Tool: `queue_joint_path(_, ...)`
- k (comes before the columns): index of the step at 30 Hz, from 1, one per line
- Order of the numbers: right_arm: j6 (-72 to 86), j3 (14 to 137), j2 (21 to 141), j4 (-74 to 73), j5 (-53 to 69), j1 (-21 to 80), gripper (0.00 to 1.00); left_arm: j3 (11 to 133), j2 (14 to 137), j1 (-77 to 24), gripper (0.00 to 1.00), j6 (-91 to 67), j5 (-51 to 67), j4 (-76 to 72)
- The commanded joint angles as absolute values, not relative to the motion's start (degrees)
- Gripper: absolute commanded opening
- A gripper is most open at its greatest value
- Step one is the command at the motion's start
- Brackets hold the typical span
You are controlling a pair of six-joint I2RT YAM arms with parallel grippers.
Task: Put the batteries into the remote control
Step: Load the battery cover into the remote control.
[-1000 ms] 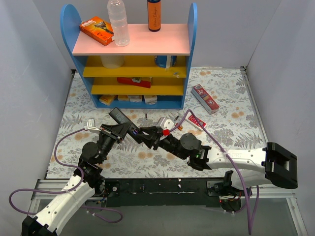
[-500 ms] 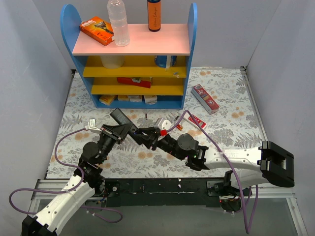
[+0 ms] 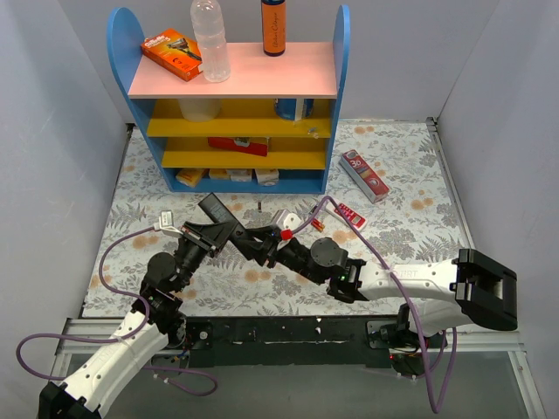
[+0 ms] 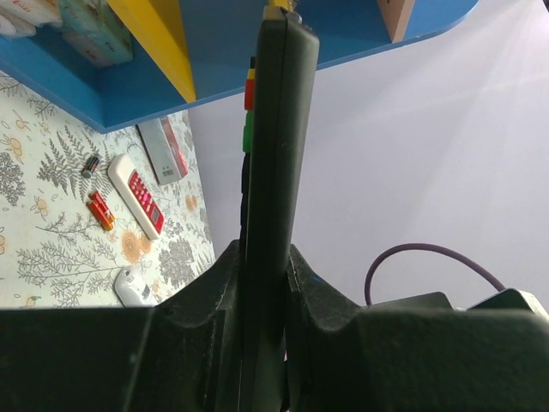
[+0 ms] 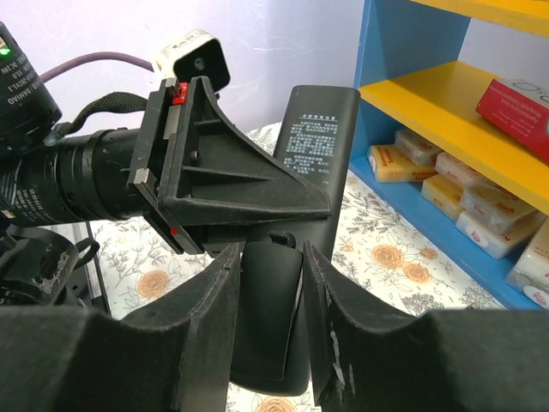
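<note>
While the left gripper point(image 4: 262, 262) clamps the long black plastic remote control point(image 4: 276, 129) edge-on above the floral-patterned tabletop point(image 4: 43, 249), the right gripper point(image 5: 272, 255) straddles the remote's lower end. I cannot tell whether its fingers press it. Two small red-orange cylindrical batteries point(image 4: 100, 210) lie on the tabletop beside a white remote with red buttons point(image 4: 137, 196), with a small dark cell point(image 4: 90, 165) nearby.

lab booth: plain walls point(image 3: 52, 131), prop shelf point(image 3: 236, 83)

Top camera looks down from behind — both wrist cameras crowd the remote point(image 4: 273, 172).
</note>
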State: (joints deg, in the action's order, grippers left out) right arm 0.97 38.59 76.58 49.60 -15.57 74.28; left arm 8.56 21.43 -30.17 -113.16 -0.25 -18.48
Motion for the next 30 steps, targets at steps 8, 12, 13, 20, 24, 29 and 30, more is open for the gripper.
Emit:
queue_joint_path(8, 1.1, 40.0, 77.9, 47.9, -17.5, 73.9, 0.48, 8.7, 20.9, -30.0, 0.00, -123.9, -0.8, -24.2)
queue_joint_path(12, 1.1, 40.4, 77.5, 47.6, -17.1, 73.9, 0.52, 8.6, 21.2, -30.0, 0.00, -124.0, -0.6, -24.4)
queue_joint_path(13, 1.1, 40.5, 77.3, 47.4, -17.1, 73.9, 0.52, 8.6, 21.2, -30.0, 0.00, -124.0, -0.5, -24.4)
queue_joint_path(20, 3.1, 42.3, 74.8, 43.5, -18.5, 73.8, 0.59, 6.9, 21.8, -30.1, 0.00, -124.3, -0.2, -25.8)
queue_joint_path(24, 5.9, 43.9, 72.8, 39.4, -18.7, 73.3, 0.69, 6.4, 22.1, -30.1, 0.00, -124.8, -0.1, -26.9)
queue_joint_path(29, 13.7, 48.1, 70.9, 31.7, -13.3, 70.6, 0.78, 6.9, 22.5, -30.1, 0.00, -124.2, -0.1, -28.2)
queue_joint_path(30, 15.3, 48.9, 71.0, 28.2, -10.1, 69.0, 0.80, 6.8, 22.6, -30.0, 0.00, -124.2, -0.1, -28.5)
